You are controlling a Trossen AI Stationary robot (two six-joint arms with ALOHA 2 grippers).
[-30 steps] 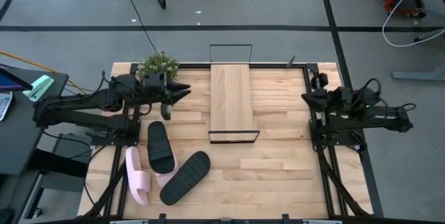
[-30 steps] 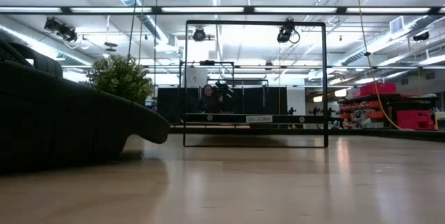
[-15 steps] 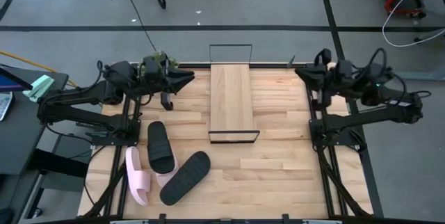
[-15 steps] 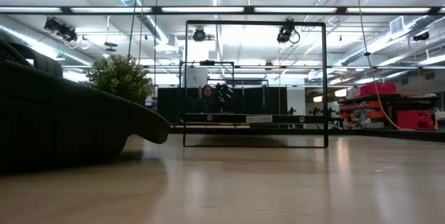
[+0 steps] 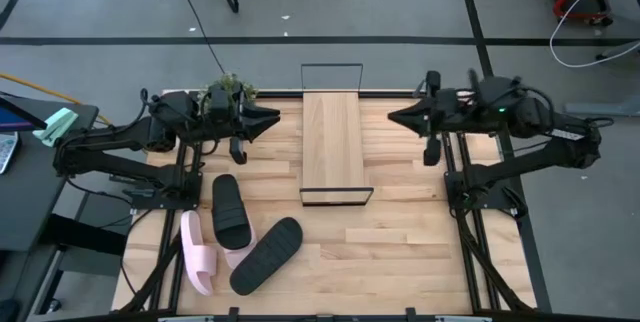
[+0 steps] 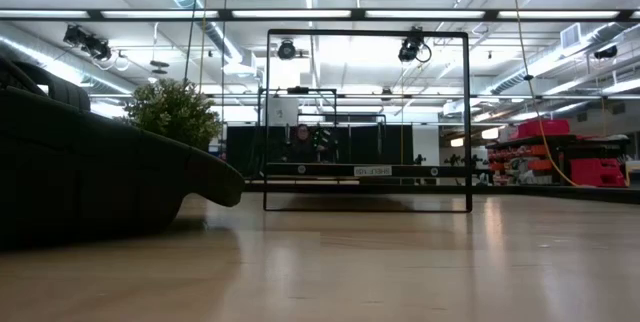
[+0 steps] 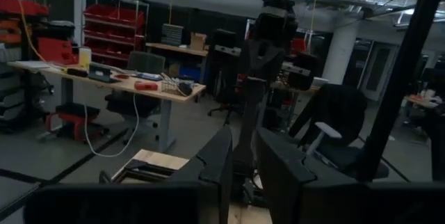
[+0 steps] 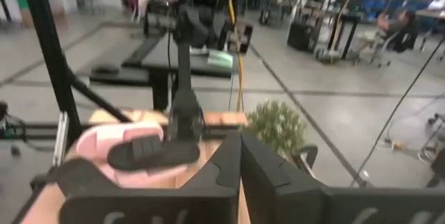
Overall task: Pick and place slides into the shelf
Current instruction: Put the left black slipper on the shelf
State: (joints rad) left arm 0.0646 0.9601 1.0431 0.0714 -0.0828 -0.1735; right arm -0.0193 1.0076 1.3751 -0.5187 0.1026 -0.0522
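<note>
Two black slides [image 5: 230, 210] [image 5: 267, 254] and two pale pink slides lie soles down at the table's near left. One pink slide [image 5: 197, 252] is in the open. The other [image 5: 236, 258] is partly under a black one. The shelf [image 5: 332, 142] lies at the table's far middle, a wire frame at each end. My left gripper [image 5: 270, 118] hovers left of the shelf, empty, its fingers [image 7: 215, 161] open by a narrow gap. My right gripper [image 5: 394, 117] hovers right of the shelf, shut and empty, its fingers [image 8: 229, 161] meeting in the wrist view.
A small potted plant [image 5: 228, 90] stands at the far left corner, behind my left gripper. In the low view a black slide [image 6: 90, 182] fills the left side and the shelf's wire frame [image 6: 367, 122] stands in the middle. Bare wooden tabletop [image 5: 400, 232] lies at the near right.
My right gripper has swung from the table's right edge toward the far edge and then left toward the shelf, and now points left. My left gripper has moved a little toward the far edge. The slides and the shelf have stayed in place.
</note>
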